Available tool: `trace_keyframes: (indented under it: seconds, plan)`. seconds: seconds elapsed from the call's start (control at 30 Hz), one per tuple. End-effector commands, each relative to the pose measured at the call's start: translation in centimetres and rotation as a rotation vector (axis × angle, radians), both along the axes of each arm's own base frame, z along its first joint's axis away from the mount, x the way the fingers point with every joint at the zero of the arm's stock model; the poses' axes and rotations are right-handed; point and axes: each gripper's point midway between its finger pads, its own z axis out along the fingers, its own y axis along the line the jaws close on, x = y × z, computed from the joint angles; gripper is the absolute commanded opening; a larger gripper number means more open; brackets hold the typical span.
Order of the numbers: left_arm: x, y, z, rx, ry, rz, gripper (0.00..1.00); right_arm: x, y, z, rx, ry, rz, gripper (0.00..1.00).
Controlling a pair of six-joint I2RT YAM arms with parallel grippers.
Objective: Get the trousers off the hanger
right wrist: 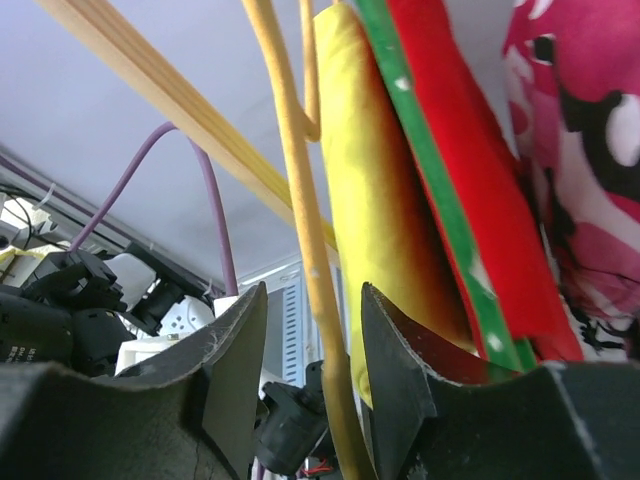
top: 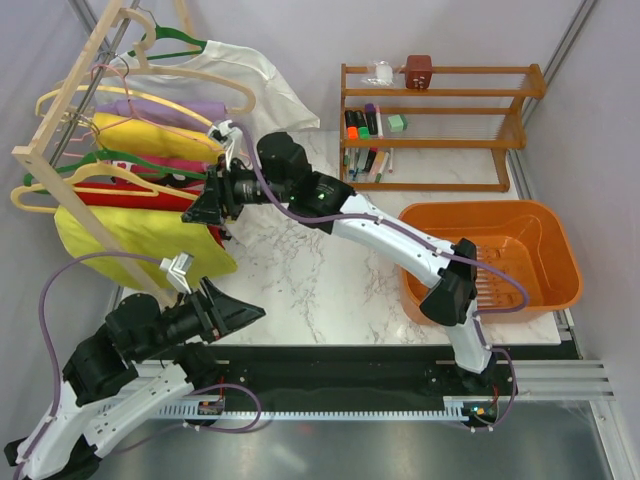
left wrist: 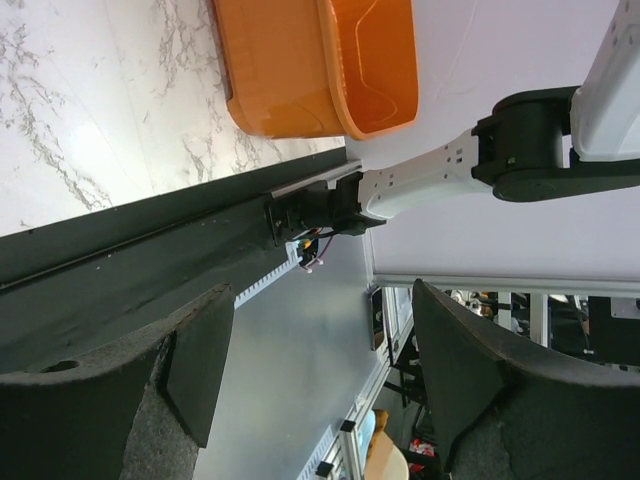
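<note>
Right end effector (right wrist: 312,300) half-open astride hanger (right wrist: 291,150), seen wrist-only; left end effector (left wrist: 318,300) wide, empty.

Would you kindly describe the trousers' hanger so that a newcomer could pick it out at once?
Look at the wooden rack on the left. The hanger at its near end is thin, pale yellow-orange and carries lime-yellow trousers; its neighbour is green.

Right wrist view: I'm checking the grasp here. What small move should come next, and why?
Probably close the right fingers on the hanger: its thin bar runs between them, unclamped, with the trousers hanging just beside it.
</note>
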Motion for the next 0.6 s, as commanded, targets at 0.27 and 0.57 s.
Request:
trace_keyframes:
  seconds: [0.27,0.57]
  plan:
    - [-2.1,2.7,1.7,-0.039,-0.011,0.020,0.79,-1.8,3.1,2.7,0.092,-0.090,0.020,0.37]
    - [-2.7,3.8,1.9,-0.050,-0.013,0.040,0.79,-2.2,4.8,3.0,0.146,-0.081,0.025,0.32]
